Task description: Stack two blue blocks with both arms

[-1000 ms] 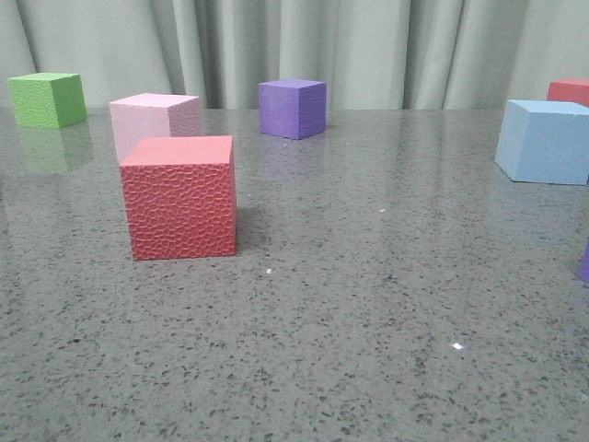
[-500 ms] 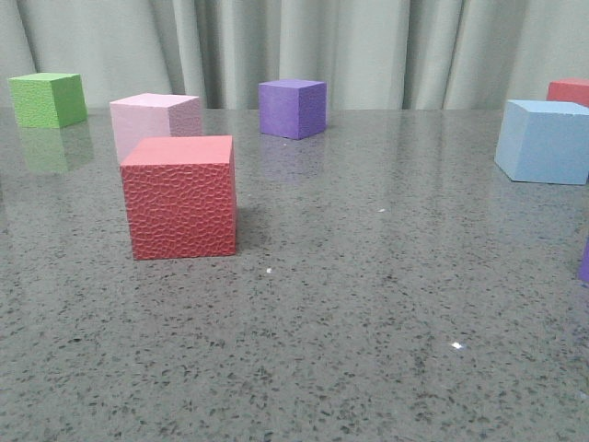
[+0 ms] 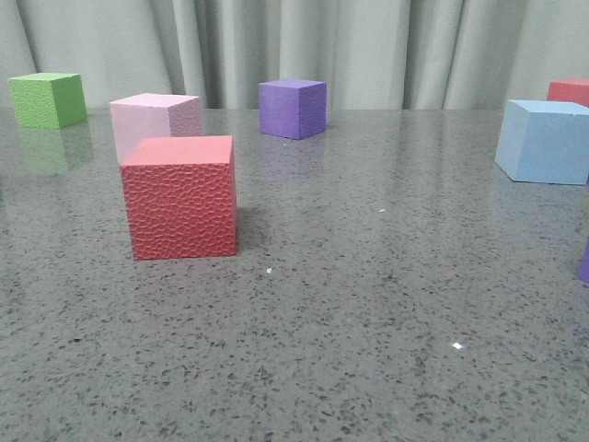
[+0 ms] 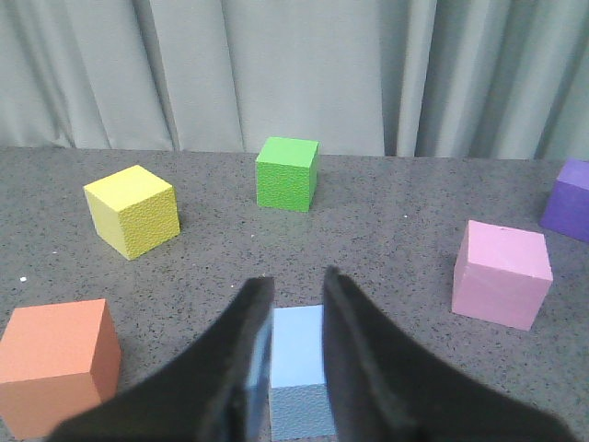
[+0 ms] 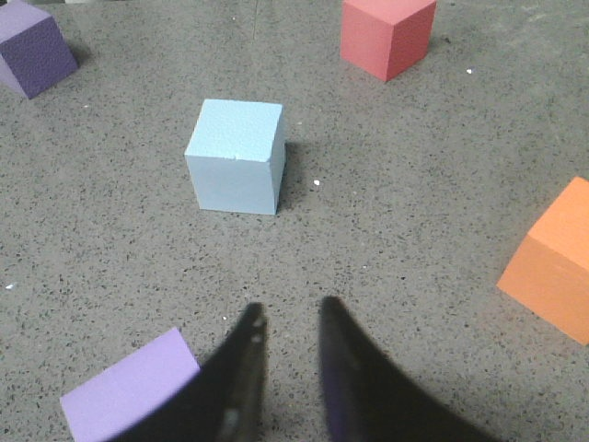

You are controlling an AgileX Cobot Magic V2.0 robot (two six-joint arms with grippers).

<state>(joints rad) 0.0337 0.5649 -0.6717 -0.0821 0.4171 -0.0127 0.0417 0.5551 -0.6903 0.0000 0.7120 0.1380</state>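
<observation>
A smooth light blue block [image 3: 545, 141] sits on the grey table at the far right; the right wrist view shows it [image 5: 236, 157] some way ahead of my right gripper [image 5: 290, 306], which is slightly open and empty. A pebbled light blue block [image 4: 299, 354] rests on the table. It shows through the gap of my left gripper [image 4: 296, 278], whose black fingers stand slightly open in front of it and hide its sides. Neither gripper nor the pebbled block shows in the front view.
A red pebbled cube [image 3: 179, 198], pink cube [image 3: 155, 120], purple cube [image 3: 293, 108] and green cube [image 3: 46, 99] stand on the table. Near the left gripper are an orange cube [image 4: 55, 364] and a yellow cube [image 4: 132, 210]. A lilac cube [image 5: 129, 396] lies beside the right fingers.
</observation>
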